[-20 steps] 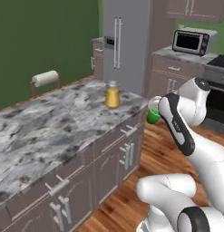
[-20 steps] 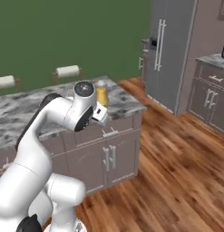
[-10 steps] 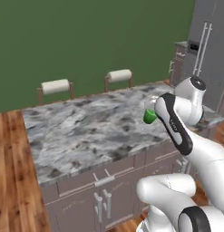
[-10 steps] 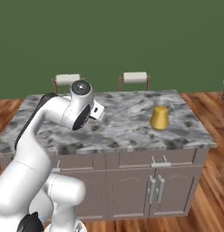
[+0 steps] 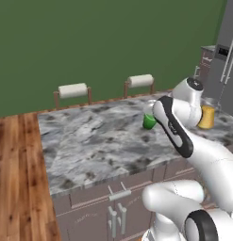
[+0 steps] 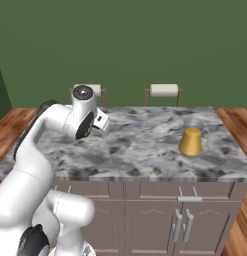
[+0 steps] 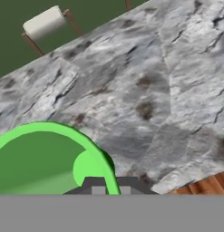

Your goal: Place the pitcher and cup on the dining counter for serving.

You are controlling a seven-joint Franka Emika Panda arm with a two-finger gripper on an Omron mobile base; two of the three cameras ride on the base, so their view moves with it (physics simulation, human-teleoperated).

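The bright-green cup hangs just above the dining counter, and my gripper is shut on it. In the hand view the cup takes up the lower left, with its rim against a dark fingertip, and the marbled dining counter lies beneath. The pitcher stands upright on the stone top, to the right of the cup. In the right base view the pitcher sits at the right end of the dining counter, and my arm hides the cup.
Two stools with white roll backs stand behind the island against the green wall. A grey fridge rises at the far right. Wooden floor lies left of the island. Taupe cabinet fronts face me.
The base has swung round, so both base views now face the island's long side. The cup stays in my shut gripper, now over the stone top. The pitcher has not moved on the counter.
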